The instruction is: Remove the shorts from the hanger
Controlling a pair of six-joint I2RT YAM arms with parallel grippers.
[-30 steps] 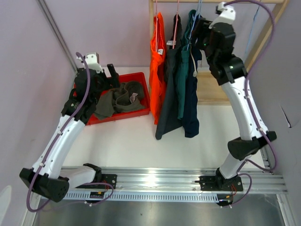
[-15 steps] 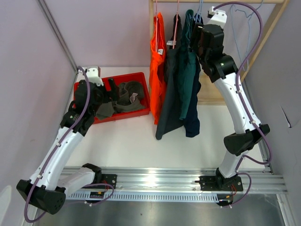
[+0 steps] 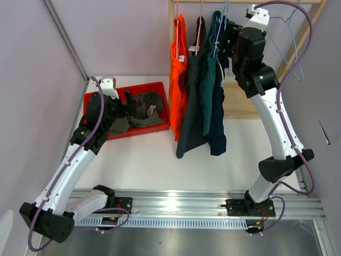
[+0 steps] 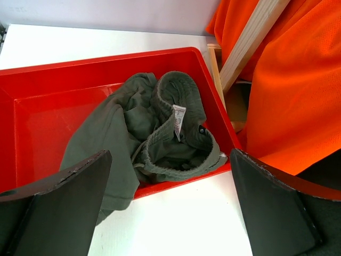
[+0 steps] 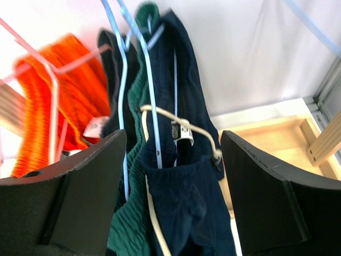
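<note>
White table: olive shorts bunched in red bin; left fingers apart; right fingers apart flanking navy shorts; hangers cropped.

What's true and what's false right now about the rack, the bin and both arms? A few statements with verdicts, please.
1. The olive shorts lie in the red bin. True.
2. The left gripper has its fingers shut on the olive shorts. False: the fingers stand open above the bin, holding nothing.
3. The orange shorts hang leftmost on the wooden rack. True.
4. The navy shorts lie on the table. False: they hang on the rack.
5. The right gripper hovers over the red bin. False: it is up at the rack, open, with the navy shorts between its fingers.
</note>
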